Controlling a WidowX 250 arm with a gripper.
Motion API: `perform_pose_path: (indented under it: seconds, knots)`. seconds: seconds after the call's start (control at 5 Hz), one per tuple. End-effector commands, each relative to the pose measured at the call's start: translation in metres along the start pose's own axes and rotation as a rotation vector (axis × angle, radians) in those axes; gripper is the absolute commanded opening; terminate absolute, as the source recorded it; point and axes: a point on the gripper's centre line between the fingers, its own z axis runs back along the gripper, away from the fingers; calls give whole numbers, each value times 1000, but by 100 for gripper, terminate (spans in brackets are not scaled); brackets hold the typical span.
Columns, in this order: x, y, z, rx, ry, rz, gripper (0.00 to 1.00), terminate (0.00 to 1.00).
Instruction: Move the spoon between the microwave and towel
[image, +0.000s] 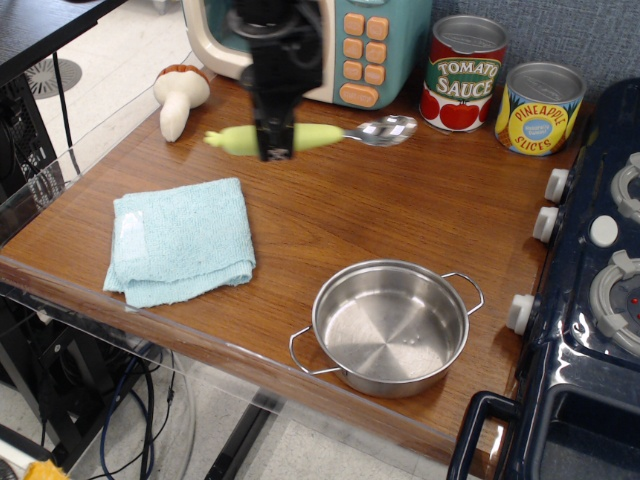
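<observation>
Yellow-green plastic is being gripped at mid-handle: the one spoon (300, 136) is being held level by the gripper (273, 148), whose fingers are clamped on the handle. The spoon is running crosswise, its shiny bowl pointing right, in front of the one microwave (355, 50) and beyond the one towel (182, 240). Whether the spoon is being held clear of the table (400, 210) or is touching it cannot be told. The towel is lying folded near the table's left front edge, well apart from the gripper. Two cans are being shown at the back right, a sauce can (463, 72) and a pineapple can (539, 107), side by side. One steel pot (390, 326) is sitting near the front edge. One toy mushroom (178, 97) is lying left of the microwave. One dark stove (590, 300) is standing at the right.
</observation>
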Motion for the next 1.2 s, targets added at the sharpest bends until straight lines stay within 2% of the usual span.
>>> perform_pose_path:
  seconds: [0.0,0.2,0.4,0.8,1.0]
  knots:
    - [-40,33,9,69,59,148,0,0]
    - [-70,44,-8,64,124,202,0,0]
    - [-89,42,-26,28,161,265,0,0]
    - [-88,40,-53,-12,195,266,0,0]
    - [-85,40,-55,-22,209,271,0,0]
